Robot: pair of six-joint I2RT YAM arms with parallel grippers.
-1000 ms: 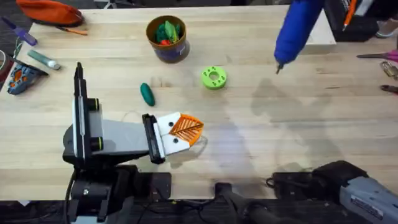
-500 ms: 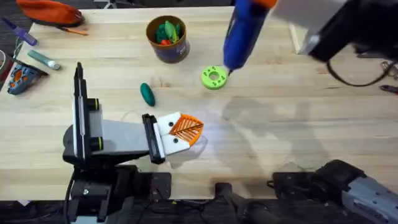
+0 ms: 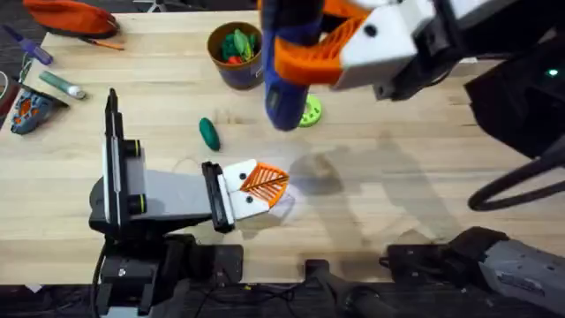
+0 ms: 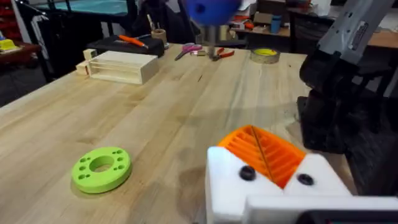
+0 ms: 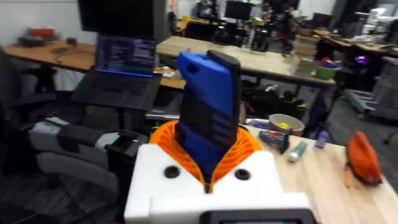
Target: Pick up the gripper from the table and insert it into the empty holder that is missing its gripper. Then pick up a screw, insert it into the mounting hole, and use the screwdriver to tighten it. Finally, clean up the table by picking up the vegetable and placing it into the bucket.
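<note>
Your right gripper (image 3: 309, 55) has swung in from the far right edge since a second ago and now hangs high over the middle of the table, clamped on the screwdriver (image 3: 287, 62). In the right wrist view its orange pads (image 5: 239, 149) squeeze the blue body (image 5: 208, 121) from both sides. From overhead the tool now covers part of the lime-green disc (image 3: 311, 110), which sat clear of it a second ago, and its shadow has moved in beside your left gripper (image 3: 265, 184).

Your left arm has not moved: it lies low on the table, orange pads (image 4: 264, 152) pressed together with nothing seen between them, though the view is close and I would not swear to the tips. The screwdriver's tip (image 4: 208, 50) shows well above and beyond it in the left wrist view.

The vegetable (image 3: 208, 133) lies where it was, on the wood between the left arm and the bucket (image 3: 237, 55), apart from both.
</note>
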